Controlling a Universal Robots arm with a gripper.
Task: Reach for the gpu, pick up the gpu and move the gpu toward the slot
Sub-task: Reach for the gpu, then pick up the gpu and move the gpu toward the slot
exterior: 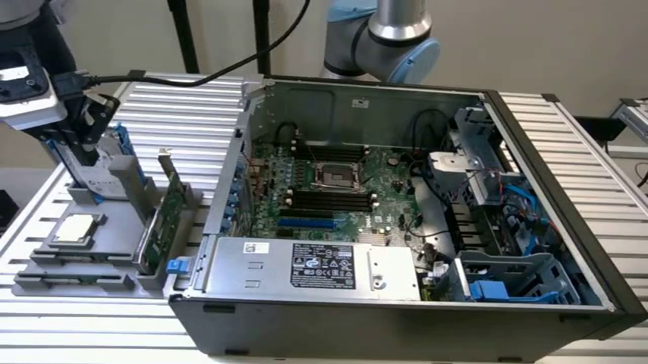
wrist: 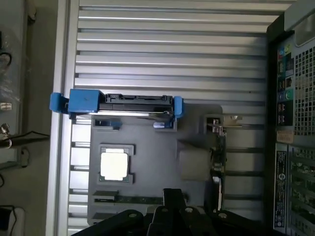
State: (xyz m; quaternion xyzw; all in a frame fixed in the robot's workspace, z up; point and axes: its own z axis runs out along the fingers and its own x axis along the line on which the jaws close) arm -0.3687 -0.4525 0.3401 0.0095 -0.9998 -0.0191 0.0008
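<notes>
ribbed aluminium bench. grey parts holder sits near the bench edge at the exterior view's left. open computer case just beside it, toward the exterior view's right, with the motherboard exposed inside. gpu stands on edge in the holder's side nearest the case, green board upright, silver bracket at its far end. from the wrist view it reads edge-on, dark and thin, between the holder's middle and the case wall. pincer hangs over the holder's far end, close above the hard drive with blue rails, well apart from the gpu. how wide the pincer stands: cannot tell. square silver processor chip lies flat in its pocket on the holder's side away from the case. gpu untouched, seated in the holder.
</notes>
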